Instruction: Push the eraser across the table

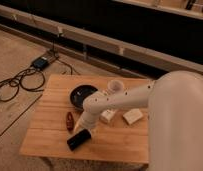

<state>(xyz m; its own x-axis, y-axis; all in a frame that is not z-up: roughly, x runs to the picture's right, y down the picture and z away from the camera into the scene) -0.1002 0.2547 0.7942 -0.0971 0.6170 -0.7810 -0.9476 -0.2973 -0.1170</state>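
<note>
The eraser (78, 139), a small flat black block, lies on the light wooden table (50, 100) near its front edge, left of centre. My white arm reaches in from the right and angles down to the eraser. My gripper (87, 128) is at the eraser's upper right end, touching it or very close to it. The arm's end covers part of the table just behind the eraser.
A dark round bowl (81, 94) sits behind the gripper, with a white cup (115, 85) to its right. Two white blocks (133, 116) (108, 116) lie right of the arm. A small dark-red item (69, 121) lies just left of the eraser. Cables and a box (41, 62) are on the floor to the left.
</note>
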